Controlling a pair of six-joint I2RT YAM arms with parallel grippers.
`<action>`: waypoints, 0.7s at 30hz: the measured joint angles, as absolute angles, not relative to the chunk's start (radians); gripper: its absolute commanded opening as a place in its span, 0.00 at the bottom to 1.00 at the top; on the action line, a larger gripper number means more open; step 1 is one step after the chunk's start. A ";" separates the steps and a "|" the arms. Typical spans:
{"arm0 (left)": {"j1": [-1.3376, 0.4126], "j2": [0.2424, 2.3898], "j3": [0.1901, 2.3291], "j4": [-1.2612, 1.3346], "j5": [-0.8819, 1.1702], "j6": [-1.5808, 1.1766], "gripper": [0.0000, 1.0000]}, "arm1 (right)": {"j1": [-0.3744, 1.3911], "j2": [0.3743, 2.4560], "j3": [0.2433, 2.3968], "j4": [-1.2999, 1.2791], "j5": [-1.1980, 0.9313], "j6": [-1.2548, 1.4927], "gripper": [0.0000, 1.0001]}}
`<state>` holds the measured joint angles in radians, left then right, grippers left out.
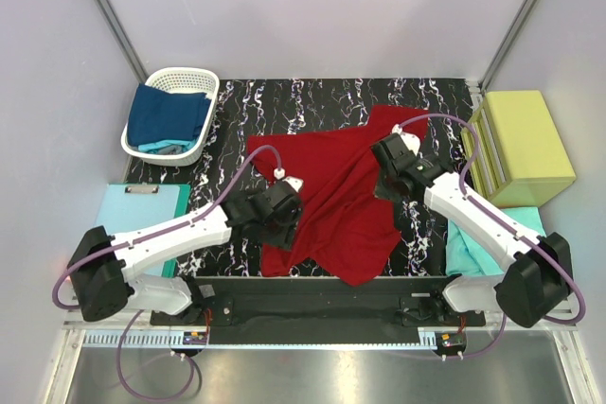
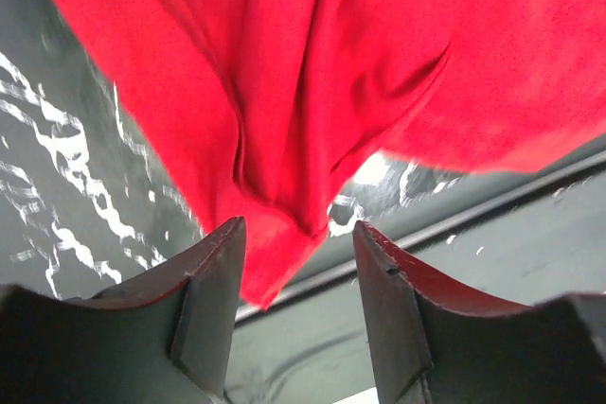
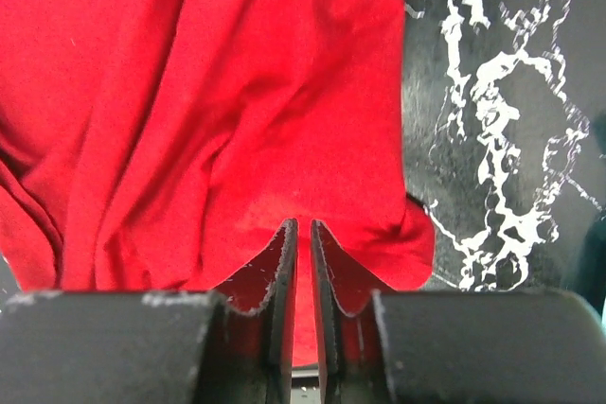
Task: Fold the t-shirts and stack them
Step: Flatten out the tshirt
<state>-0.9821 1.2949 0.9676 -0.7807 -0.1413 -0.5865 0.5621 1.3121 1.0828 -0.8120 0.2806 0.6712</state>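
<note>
- Far left, the white basket (image 1: pixel 189 73) holds navy blue t-shirts (image 1: pixel 166 115). I see no folded stack anywhere, so I judge the task is at its first shirt.
- My left tool (image 2: pixel 298 234) stands half wide at the left edge of the dark red t-shirt (image 1: pixel 331 196). A fold of cloth lies below the fingers, but they are not pressed on it.
- The dark red t-shirt lies rumpled in the middle of the black marbled desk (image 1: pixel 237 106), between my two arms, and is not yet flat.
- My right tool (image 3: pixel 301 229) is narrow and hovers empty above the shirt. Red cloth shows through the slit between the fingers.
- The step in hand, as I read it, is gripping both edges so I can spread the shirt before folding.
- Next the left tool must close on that fold and the right tool on the right edge. Then both tools must lift and draw apart evenly, so the cloth goes taut without slipping.
- At the right, a teal t-shirt (image 1: pixel 461 257) lies partly under my right arm.
</note>
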 measured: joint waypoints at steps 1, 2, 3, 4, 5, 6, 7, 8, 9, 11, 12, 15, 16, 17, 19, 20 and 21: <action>-0.987 1.282 0.945 -0.793 -0.135 -0.596 0.49 | 0.570 1.309 1.075 -0.812 0.280 0.675 0.18; -0.990 1.277 0.932 -0.801 -0.131 -0.602 0.48 | 0.577 1.306 1.068 -0.812 0.281 0.677 0.18; -0.994 1.275 0.918 -0.806 -0.128 -0.608 0.48 | 0.582 1.304 1.064 -0.812 0.280 0.679 0.18; -1.000 1.275 0.906 -0.811 -0.126 -0.615 0.47 | 0.588 1.301 1.060 -0.812 0.281 0.680 0.18; -1.009 1.275 0.893 -0.815 -0.124 -0.624 0.47 | 0.593 1.298 1.058 -0.813 0.281 0.680 0.18; -1.020 1.275 0.883 -0.820 -0.120 -0.631 0.46 | 0.596 1.296 1.056 -0.813 0.281 0.681 0.18; -1.040 1.276 0.872 -0.825 -0.116 -0.641 0.46 | 0.601 1.292 1.054 -0.812 0.281 0.682 0.18; -1.050 1.276 0.870 -0.828 -0.112 -0.645 0.46 | 0.603 1.290 1.052 -0.813 0.281 0.682 0.18; -1.065 1.276 0.866 -0.830 -0.110 -0.650 0.46 | 0.606 1.287 1.050 -0.812 0.281 0.683 0.18; -1.099 1.279 0.859 -0.830 -0.105 -0.662 0.46 | 0.610 1.284 1.044 -0.812 0.280 0.683 0.18; -1.114 1.282 0.855 -0.829 -0.104 -0.665 0.46 | 0.612 1.284 1.039 -0.812 0.280 0.683 0.18; -1.152 1.311 0.852 -0.829 -0.104 -0.675 0.46 | 0.616 1.284 1.026 -0.812 0.280 0.683 0.18; -1.162 1.327 0.852 -0.827 -0.104 -0.677 0.46 | 0.616 1.283 1.024 -0.813 0.280 0.683 0.18; -1.170 1.347 0.852 -0.822 -0.104 -0.678 0.46 | 0.616 1.284 1.024 -0.812 0.280 0.683 0.18; -1.176 1.383 0.852 -0.808 -0.102 -0.678 0.46 | 0.616 1.284 1.024 -0.812 0.280 0.683 0.18; -1.177 1.404 0.852 -0.799 -0.102 -0.678 0.46 | 0.617 1.284 1.024 -0.812 0.280 0.683 0.18; -1.177 1.425 0.852 -0.790 -0.102 -0.678 0.47 | 0.617 1.284 1.023 -0.812 0.280 0.683 0.18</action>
